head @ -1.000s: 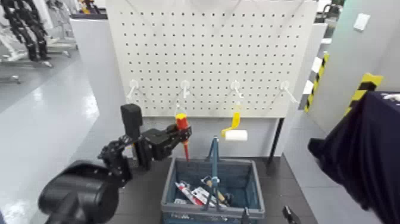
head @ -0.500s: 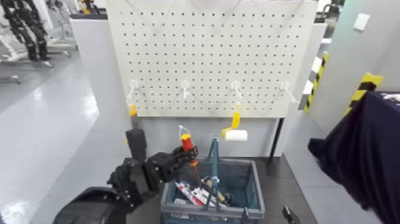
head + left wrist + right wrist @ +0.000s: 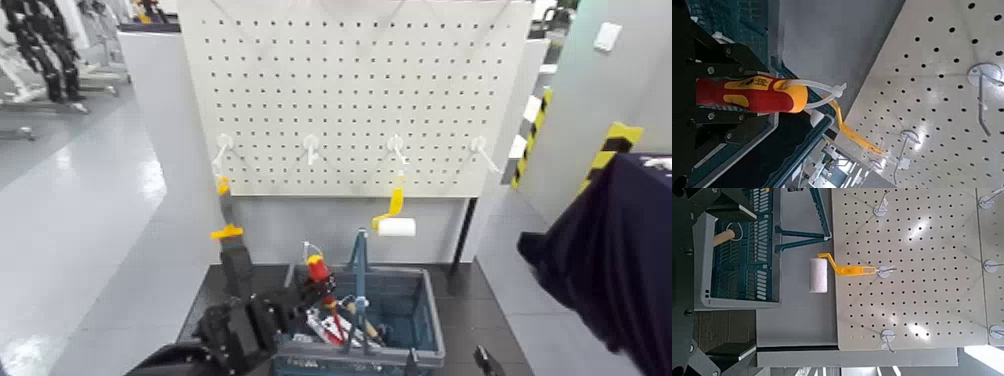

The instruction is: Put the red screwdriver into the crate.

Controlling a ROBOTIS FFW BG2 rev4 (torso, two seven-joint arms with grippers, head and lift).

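Blue-grey plastic, the crate (image 3: 432, 312) holds a few tools (image 3: 330, 325) under its arched handle (image 3: 361, 262), the right gripper (image 3: 484, 358) waiting near its right edge, with open room inside right of the handle, while the left gripper (image 3: 322, 290), closed firmly round the red screwdriver (image 3: 318, 268), hangs over its left side.

Bright, even light; white glare on the glossy floor (image 3: 90, 200) at nine o'clock; pegboard (image 3: 907, 274) shows glare spots; head view slightly soft.
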